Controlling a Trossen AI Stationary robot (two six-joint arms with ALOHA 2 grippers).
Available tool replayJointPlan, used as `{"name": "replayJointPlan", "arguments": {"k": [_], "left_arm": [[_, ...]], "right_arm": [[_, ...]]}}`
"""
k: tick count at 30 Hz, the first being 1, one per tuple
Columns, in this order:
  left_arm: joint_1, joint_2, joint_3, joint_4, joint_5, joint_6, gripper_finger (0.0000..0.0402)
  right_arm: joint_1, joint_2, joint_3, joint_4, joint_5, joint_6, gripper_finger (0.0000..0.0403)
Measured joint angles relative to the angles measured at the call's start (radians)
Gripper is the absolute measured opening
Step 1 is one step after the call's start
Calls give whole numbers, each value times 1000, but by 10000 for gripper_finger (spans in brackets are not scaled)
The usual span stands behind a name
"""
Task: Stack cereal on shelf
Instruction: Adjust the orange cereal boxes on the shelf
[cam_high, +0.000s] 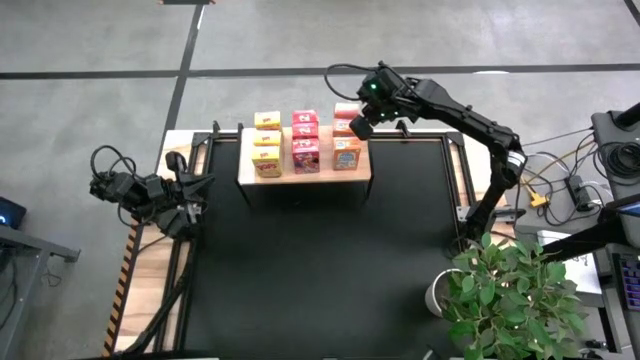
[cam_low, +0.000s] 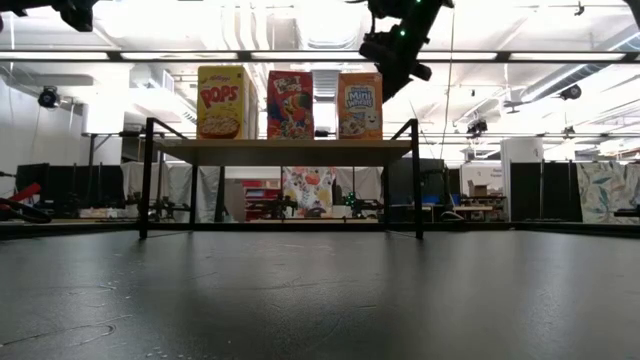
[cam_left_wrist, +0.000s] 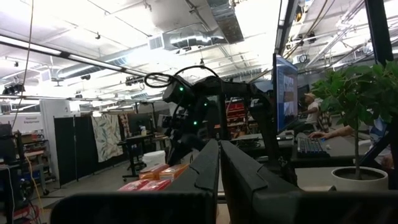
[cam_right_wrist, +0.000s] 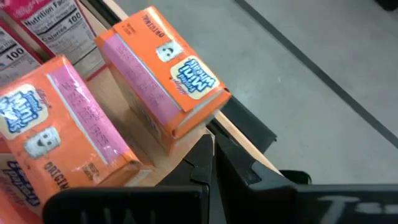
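looks basically done: the cereal boxes all sit in three rows on the shelf. right end effector hovers shut and empty over the shelf's far right corner, left end effector shut off to its left.

Rear orange box half hidden under the right hand from above, low view showing only the front row of boxes, pink box cut off in right wrist view, plant cropped at the edge
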Motion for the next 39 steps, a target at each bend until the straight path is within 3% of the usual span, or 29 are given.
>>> {"name": "replayJointPlan", "arguments": {"k": [39], "left_arm": [[0,0,0,1,0,0,0]], "right_arm": [[0,0,-10,72,-1,-42,9]]}}
